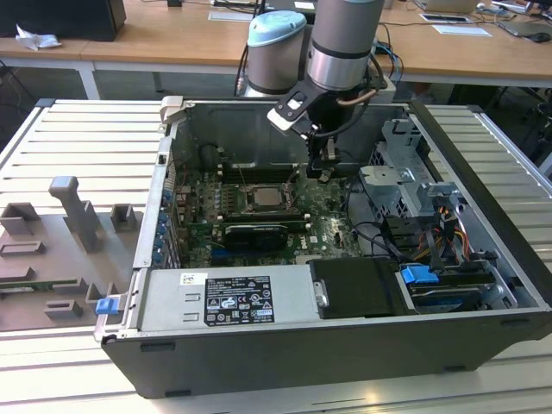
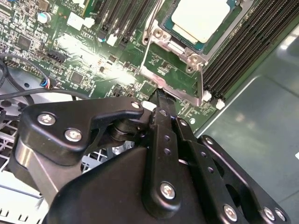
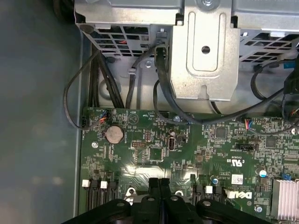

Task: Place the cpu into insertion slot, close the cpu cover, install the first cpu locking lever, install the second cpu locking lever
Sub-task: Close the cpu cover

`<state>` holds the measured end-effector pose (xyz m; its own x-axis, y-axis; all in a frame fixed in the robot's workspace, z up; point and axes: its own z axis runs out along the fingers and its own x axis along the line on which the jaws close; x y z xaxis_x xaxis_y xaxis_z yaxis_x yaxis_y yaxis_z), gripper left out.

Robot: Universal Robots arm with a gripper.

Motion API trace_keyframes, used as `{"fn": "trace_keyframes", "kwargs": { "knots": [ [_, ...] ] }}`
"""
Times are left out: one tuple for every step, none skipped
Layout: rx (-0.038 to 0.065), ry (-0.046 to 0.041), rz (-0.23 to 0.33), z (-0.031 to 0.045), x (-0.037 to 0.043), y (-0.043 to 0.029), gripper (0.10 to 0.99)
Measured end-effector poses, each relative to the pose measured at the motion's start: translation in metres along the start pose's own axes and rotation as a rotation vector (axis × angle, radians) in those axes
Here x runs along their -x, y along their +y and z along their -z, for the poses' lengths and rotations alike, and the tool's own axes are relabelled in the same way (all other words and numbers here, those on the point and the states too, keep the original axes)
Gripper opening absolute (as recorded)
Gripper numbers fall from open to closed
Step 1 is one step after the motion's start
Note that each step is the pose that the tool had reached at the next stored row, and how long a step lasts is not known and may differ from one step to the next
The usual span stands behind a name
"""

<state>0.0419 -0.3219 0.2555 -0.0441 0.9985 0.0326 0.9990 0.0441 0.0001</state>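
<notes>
"Silver-grey square in the middle of the board, is that the cpu?"

"Yes. The cpu (image 2: 201,18) lies flat in the slot (image 1: 247,200), on the green board (image 3: 187,154) inside the open case (image 1: 345,362). So the first step looks done."

"And the cover?"

"The cover (image 2: 174,45) appears to be still open, its metal frame raised off the cpu. I judge that step not done yet."

"Where is the pincer?"

"The pincer (image 2: 161,97) hangs low over the board, just beside a corner of the slot, to the exterior view's right of it. Its fingers (image 3: 152,186) are pressed together and pinch nothing; in the first wrist view they meet along a thin seam. They are at the outer edge of the open cover's metal frame."

"So a lever is the step in hand?"

"No, closing the cover is. Whether either of the two levers is latched, I cannot tell. The step calls for a push rather than a grasp — the open cover has to be swung over and down onto the cpu, without slipping onto the memory slots (image 2: 243,51) close by."

"Any writing?"

"A black-and-white label (image 1: 237,299) on the grey box (image 1: 172,302) at the front of the case carries small print and marks, and the board has white lettering in both wrist views. I leave all of it unread. The case stands on a ribbed metal tabletop (image 1: 86,147)."
</notes>
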Motion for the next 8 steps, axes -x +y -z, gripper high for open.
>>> {"fn": "trace_keyframes", "kwargs": {
  "knots": [
    [0.000,-0.0001,0.000,0.0000,0.0000,-0.0007,0.106],
    [0.000,0.0000,0.000,0.0000,-0.0001,-0.0011,0.106],
    [0.000,0.0000,0.000,0.0000,-0.0001,-0.0017,0.106],
    [0.000,0.0001,0.000,-0.0001,-0.0001,-0.0025,0.106],
    [0.000,0.0000,0.000,-0.0001,-0.0002,-0.0031,0.106],
    [0.000,0.0000,0.000,-0.0001,-0.0002,-0.0047,0.106],
    [0.000,0.0000,0.000,-0.0001,-0.0003,-0.0057,0.106],
    [0.000,0.0000,0.000,-0.0001,-0.0003,-0.0068,0.106]
  ]
}}
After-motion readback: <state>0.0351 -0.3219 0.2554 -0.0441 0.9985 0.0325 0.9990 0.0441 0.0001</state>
